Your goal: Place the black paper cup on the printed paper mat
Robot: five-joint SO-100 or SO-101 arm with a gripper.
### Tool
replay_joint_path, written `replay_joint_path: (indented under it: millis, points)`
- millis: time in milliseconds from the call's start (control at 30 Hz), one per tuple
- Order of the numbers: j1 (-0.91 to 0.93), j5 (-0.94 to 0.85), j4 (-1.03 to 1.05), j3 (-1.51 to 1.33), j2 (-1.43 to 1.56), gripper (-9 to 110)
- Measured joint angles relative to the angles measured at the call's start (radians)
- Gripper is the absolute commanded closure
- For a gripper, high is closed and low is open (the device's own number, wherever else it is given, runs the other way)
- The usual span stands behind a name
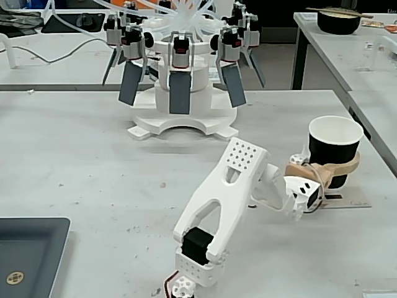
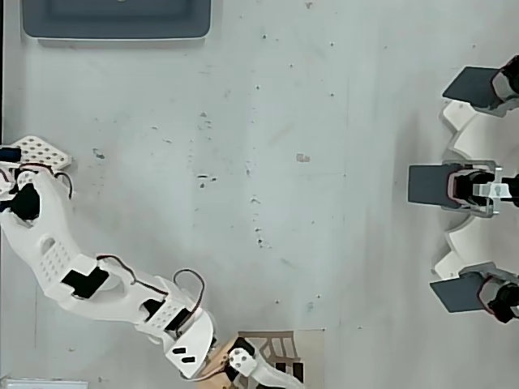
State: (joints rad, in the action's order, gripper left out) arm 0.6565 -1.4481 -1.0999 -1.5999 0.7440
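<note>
The black paper cup [image 1: 334,144], white at the rim and inside, stands upright at the right of the table in the fixed view. Its base is over the printed paper mat [image 1: 350,201], and I cannot tell whether it touches it. My gripper [image 1: 335,169] is shut on the cup, its beige fingers [image 1: 345,166] wrapping the lower half. In the overhead view the beige mat [image 2: 312,348] with black bars lies at the bottom edge, partly under my white wrist [image 2: 243,358]. The cup itself falls below that view's edge.
A dark grey tray [image 1: 28,245] [image 2: 117,23] sits at the near left corner. A white fixture with several hanging grey paddles [image 1: 183,81] [image 2: 474,186] fills the far middle. A dark bowl with chopsticks [image 1: 338,22] is on a separate table. The table's right edge runs close behind the cup.
</note>
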Motion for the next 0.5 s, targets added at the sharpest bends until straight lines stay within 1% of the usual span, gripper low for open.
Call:
replay_joint_path:
  millis: [500]
  points:
    - [0.002, 0.035, -0.008, 0.014, -0.064, 91]
